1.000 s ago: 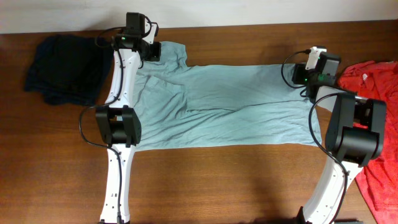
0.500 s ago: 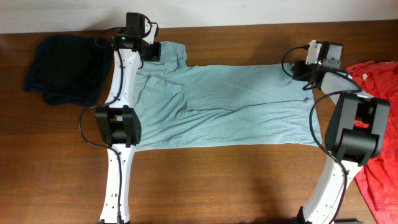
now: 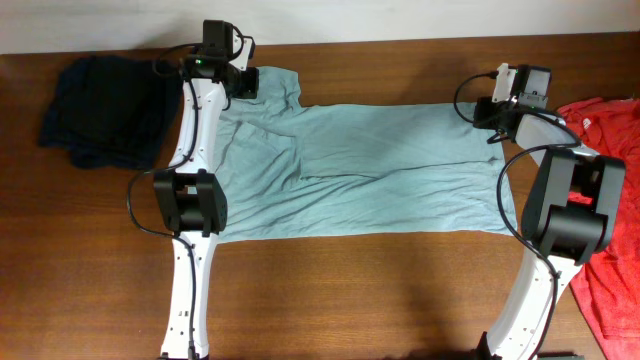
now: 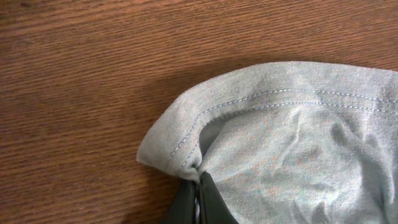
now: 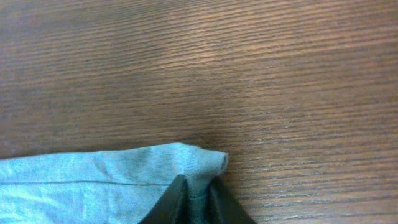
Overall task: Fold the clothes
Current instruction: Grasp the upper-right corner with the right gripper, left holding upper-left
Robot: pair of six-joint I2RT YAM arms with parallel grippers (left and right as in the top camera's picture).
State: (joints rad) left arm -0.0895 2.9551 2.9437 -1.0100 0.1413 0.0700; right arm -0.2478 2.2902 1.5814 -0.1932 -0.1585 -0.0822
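Note:
The pale grey-teal T-shirt [image 3: 370, 170] lies spread flat across the wooden table. My left gripper [image 3: 243, 82] is at its far left corner. In the left wrist view this gripper [image 4: 199, 182] is shut on a bunched bit of stitched hem of the T-shirt [image 4: 292, 143]. My right gripper [image 3: 492, 108] is at the far right corner. In the right wrist view its dark fingers [image 5: 198, 186] pinch the corner of the T-shirt [image 5: 93, 180], with cloth squeezed between them.
A dark navy garment [image 3: 100, 110] lies crumpled at the far left of the table. A red shirt [image 3: 605, 125] lies at the right edge, partly under my right arm. Bare wood [image 3: 370, 290] runs along the front of the T-shirt.
My right gripper has stayed at the shirt's far right corner and is closing on it. The left gripper has stayed shut in place.

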